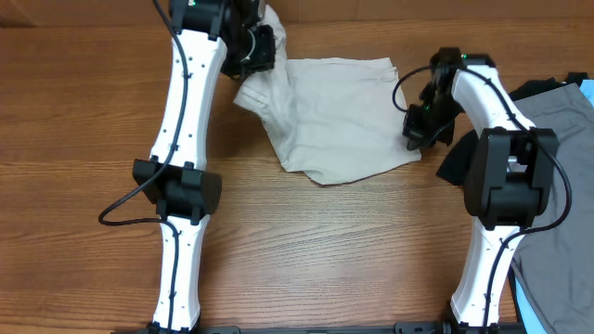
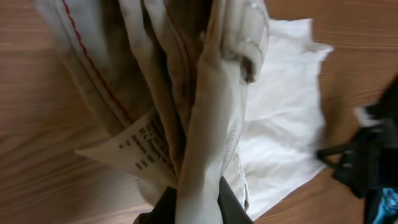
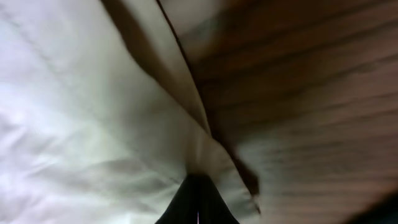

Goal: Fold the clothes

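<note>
the cream shorts (image 1: 343, 121) lie in the middle of the far part of the wood counter (image 1: 74, 111). their long way goes from left to right, tipped a little. the waist end is on the left and the leg end points to the right. the leg end lies flat and spread out. the waist end is pulled up into a bunch with lots of folds.

the left arm (image 1: 190, 102) comes from the near edge and goes almost straight up the counter to the far left corner of the shorts. the left jaws are nearly shut and pinch a thick fold of the waist end. in the left wrist view a white tag (image 2: 134, 149) with small print hangs out beside that fold, and a line of red thread (image 2: 93, 68) runs down the cloth.

the right arm (image 1: 492, 102) goes up the right side, then bends back down toward the right edge of the shorts. the right jaws are shut tight, low by the counter, and the thin edge of the cloth runs right into them.

a grey cloth (image 1: 557, 107) and a black cloth (image 1: 453, 165) lie off to the right, behind the right arm.
</note>
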Action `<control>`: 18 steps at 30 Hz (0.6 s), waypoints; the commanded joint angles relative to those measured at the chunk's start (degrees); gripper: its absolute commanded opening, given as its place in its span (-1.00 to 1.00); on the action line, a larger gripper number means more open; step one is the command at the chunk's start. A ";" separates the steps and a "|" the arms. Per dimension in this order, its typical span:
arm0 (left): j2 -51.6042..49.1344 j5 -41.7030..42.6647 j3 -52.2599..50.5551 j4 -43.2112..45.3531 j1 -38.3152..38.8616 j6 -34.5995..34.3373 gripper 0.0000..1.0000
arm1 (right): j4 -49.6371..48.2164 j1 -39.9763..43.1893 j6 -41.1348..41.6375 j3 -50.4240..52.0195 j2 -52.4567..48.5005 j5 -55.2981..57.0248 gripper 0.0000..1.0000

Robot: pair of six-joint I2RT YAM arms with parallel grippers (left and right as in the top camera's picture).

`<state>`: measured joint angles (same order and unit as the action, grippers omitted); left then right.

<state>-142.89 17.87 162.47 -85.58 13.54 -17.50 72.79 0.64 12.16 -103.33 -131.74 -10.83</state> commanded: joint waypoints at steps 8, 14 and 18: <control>2.73 3.72 1.60 7.74 9.75 -3.72 -0.89 | -5.46 -0.42 -0.22 7.43 -0.04 -1.31 -0.92; 2.27 -4.96 0.07 7.87 14.49 -3.72 -0.78 | -5.42 -0.42 -0.22 7.48 -0.04 -1.31 -0.92; 1.20 -6.27 -0.85 8.98 17.42 -3.74 -0.77 | -5.46 -0.42 -0.22 7.48 -0.04 -1.33 -0.92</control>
<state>-142.89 13.82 161.88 -77.87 28.93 -19.84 67.59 0.78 12.14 -98.56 -129.29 -11.60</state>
